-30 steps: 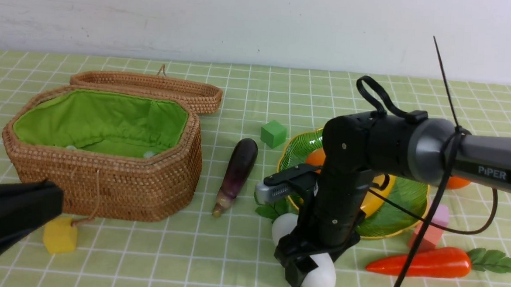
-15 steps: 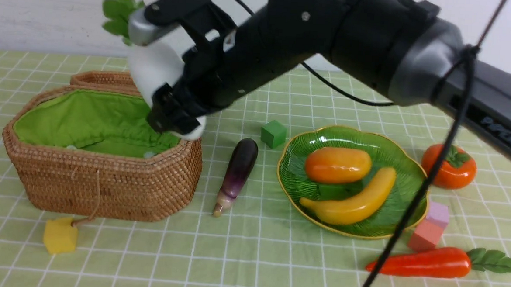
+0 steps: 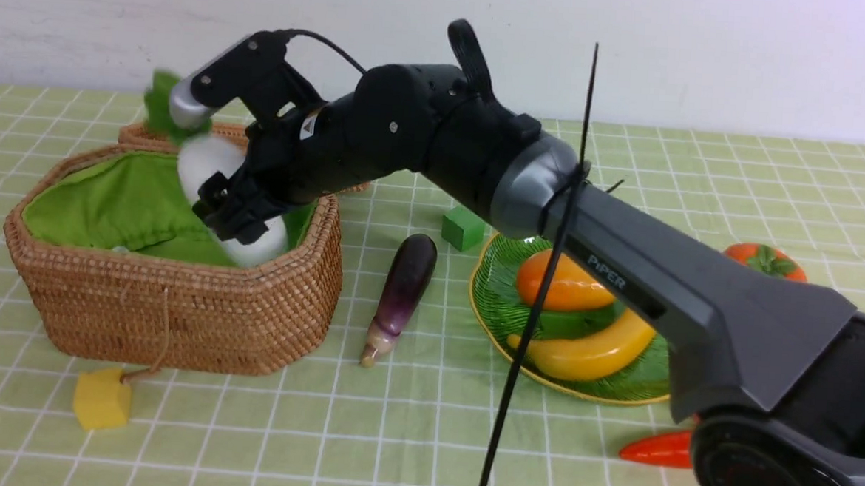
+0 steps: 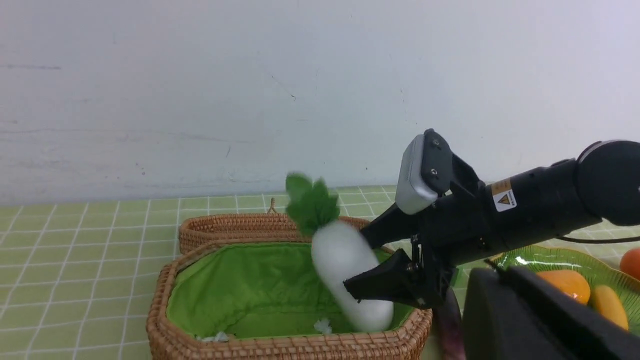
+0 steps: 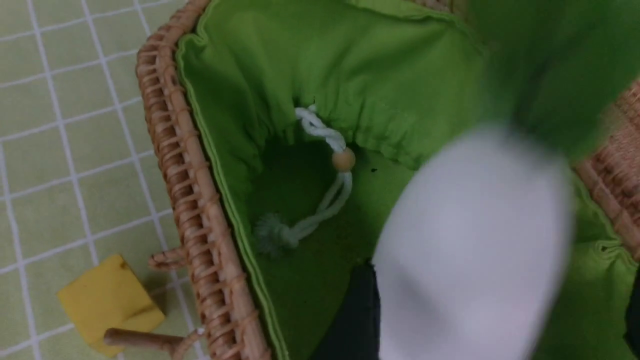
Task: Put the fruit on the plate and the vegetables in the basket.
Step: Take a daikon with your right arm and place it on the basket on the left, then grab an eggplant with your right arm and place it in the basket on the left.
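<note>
The right arm is reaching across the checked tablecloth [image 3: 408, 419] and holding the right gripper [image 4: 352, 259] over the open basket [image 3: 177, 311]. Its jaws are standing apart, with the white radish [image 4: 340, 250] tilted between them. The radish's leaves are pointing up toward the wall and its blunt end is dipping below the rim onto the green lining. It is showing blurred while the fingers [image 4: 385, 276] are showing sharp, so it seems to be lying loose between them rather than pinched. The wicker lid [image 4: 225, 230] is lying just behind the basket. The mango [image 3: 560, 287] and banana [image 3: 590, 351] are resting side by side on the plate [image 3: 496, 291], while the persimmon [image 3: 765, 260] is sitting on the cloth beyond it, partly hidden by the arm. The eggplant [image 3: 404, 290] is lying between basket and plate, and the carrot [image 3: 651, 448] is peeking out near the arm's base. The left gripper [image 4: 487, 280] is hanging well back with its jaws together, empty.
</note>
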Robot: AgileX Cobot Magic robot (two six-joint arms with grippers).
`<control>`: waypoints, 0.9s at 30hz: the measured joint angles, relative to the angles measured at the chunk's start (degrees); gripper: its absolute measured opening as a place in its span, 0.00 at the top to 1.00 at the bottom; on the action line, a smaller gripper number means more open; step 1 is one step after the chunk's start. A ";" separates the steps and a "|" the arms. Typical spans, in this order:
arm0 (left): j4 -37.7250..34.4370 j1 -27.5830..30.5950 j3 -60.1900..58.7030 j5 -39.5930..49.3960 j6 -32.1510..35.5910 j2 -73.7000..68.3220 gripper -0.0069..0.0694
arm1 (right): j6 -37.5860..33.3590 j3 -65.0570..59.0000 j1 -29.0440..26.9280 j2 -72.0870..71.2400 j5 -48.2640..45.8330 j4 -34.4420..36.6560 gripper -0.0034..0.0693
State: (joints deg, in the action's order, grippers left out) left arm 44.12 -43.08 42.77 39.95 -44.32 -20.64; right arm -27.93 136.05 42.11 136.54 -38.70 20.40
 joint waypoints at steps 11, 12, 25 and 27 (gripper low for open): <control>-3.12 0.00 0.00 0.49 0.68 0.00 0.93 | 18.82 0.37 0.05 -11.71 -20.95 -8.35 0.34; -4.65 0.00 0.00 0.56 1.64 0.00 0.93 | 23.10 0.59 0.05 -12.74 -23.40 -10.85 0.41; -23.44 0.00 0.00 -0.96 22.55 0.00 0.93 | 55.06 0.65 -1.60 -0.66 -29.60 -26.45 0.45; -25.45 0.00 0.00 -0.96 26.34 0.00 0.93 | 56.03 0.63 -3.37 2.32 -27.58 -24.14 0.33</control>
State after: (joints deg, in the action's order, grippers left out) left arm 18.67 -43.08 42.77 39.00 -17.98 -20.64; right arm 28.10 136.68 38.74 138.86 -66.28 -3.73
